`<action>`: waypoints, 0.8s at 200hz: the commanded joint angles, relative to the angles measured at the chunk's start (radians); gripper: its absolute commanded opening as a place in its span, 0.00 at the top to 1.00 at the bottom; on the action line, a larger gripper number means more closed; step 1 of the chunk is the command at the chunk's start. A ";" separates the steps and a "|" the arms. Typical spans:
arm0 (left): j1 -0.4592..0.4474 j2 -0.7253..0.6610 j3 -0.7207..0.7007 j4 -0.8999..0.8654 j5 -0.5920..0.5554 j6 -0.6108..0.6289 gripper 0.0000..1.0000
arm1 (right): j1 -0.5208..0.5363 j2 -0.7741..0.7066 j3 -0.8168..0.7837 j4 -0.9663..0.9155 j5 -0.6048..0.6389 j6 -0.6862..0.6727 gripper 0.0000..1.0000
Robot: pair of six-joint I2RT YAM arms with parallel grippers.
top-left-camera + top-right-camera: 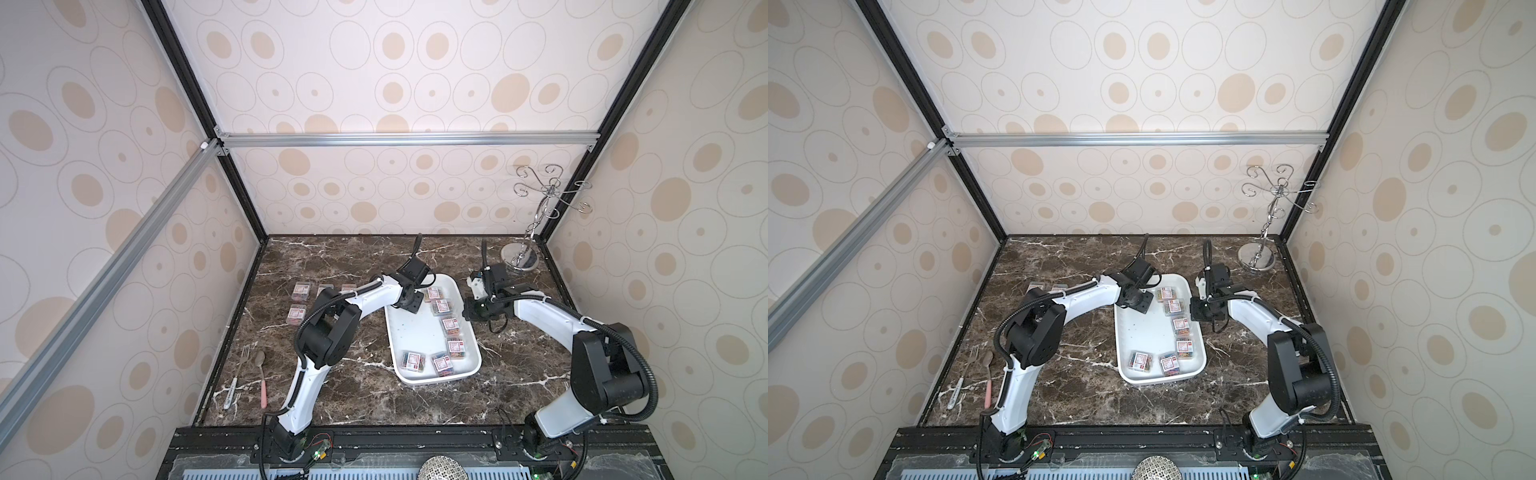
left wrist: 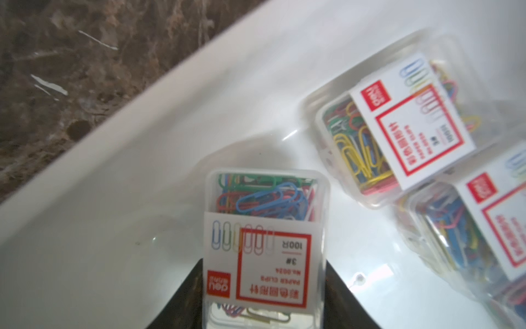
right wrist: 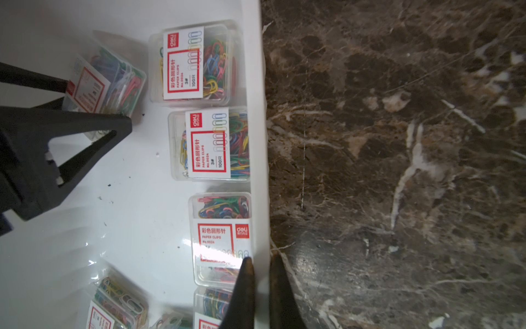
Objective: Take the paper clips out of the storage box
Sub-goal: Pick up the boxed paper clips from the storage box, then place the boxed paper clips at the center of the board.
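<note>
Left wrist: left gripper [image 2: 264, 287] clamps paper clips [image 2: 264, 199], long axis outward (label nearest); right gripper [image 3: 262, 260] pinches storage box [image 3: 263, 142].

clear, red-labelled boxes of paper clips [image 1: 451, 325] mostly along the right wall of the shallow white storage box [image 1: 415, 332], one tilted
</note>
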 commanded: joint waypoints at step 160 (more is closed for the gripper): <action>0.038 -0.368 -0.160 -0.017 -0.105 -0.001 0.46 | -0.002 0.014 -0.029 -0.054 0.057 -0.011 1.00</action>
